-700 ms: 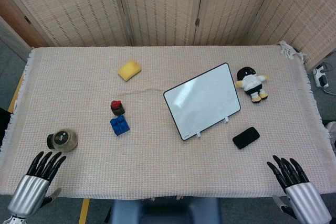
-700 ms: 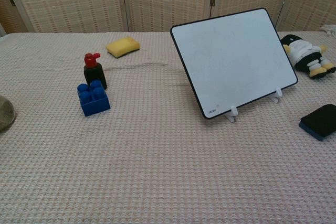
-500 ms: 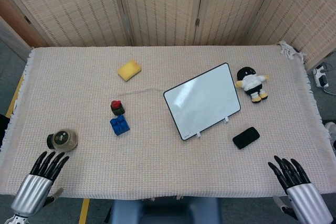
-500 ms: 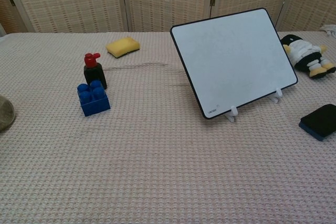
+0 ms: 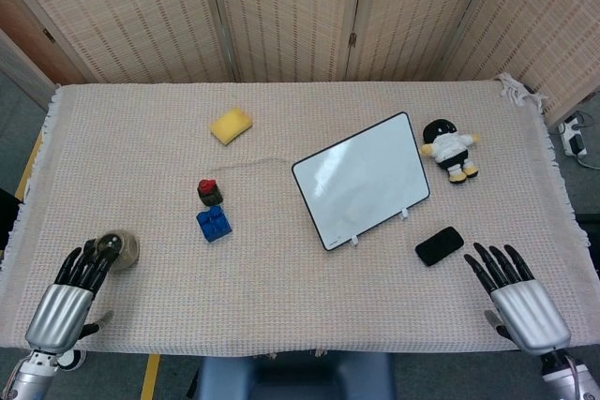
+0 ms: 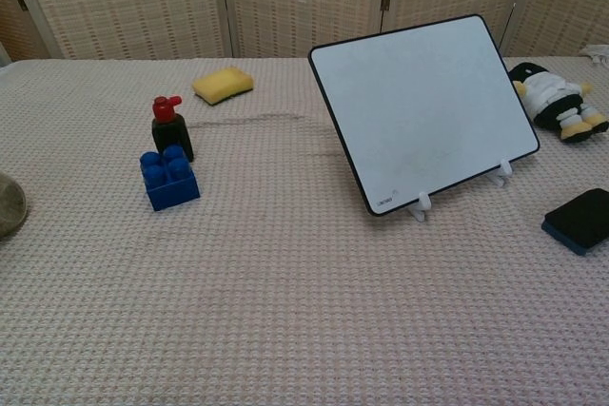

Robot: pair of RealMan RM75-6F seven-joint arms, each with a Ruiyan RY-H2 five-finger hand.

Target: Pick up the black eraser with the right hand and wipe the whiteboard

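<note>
The black eraser [image 5: 439,245] lies flat on the cloth right of the whiteboard's foot, and it shows at the right edge of the chest view [image 6: 580,220]. The whiteboard [image 5: 361,180] leans back on two small white feet, its face blank [image 6: 425,108]. My right hand [image 5: 518,299] hovers at the table's near right edge, fingers spread and empty, just short of the eraser. My left hand [image 5: 68,295] is at the near left corner, fingers apart, its tips over a round jar. Neither hand shows in the chest view.
A round jar [image 5: 119,248] sits by the left fingertips. A blue block [image 5: 215,224] and a black bottle with a red top [image 5: 210,191] stand mid-left, a yellow sponge [image 5: 231,125] behind them. A penguin plush [image 5: 450,148] lies right of the board. Folding screens close the back.
Both hands have moved forward over the table's near edge: the right one toward the eraser, the left one up to the jar. No object has shifted.
</note>
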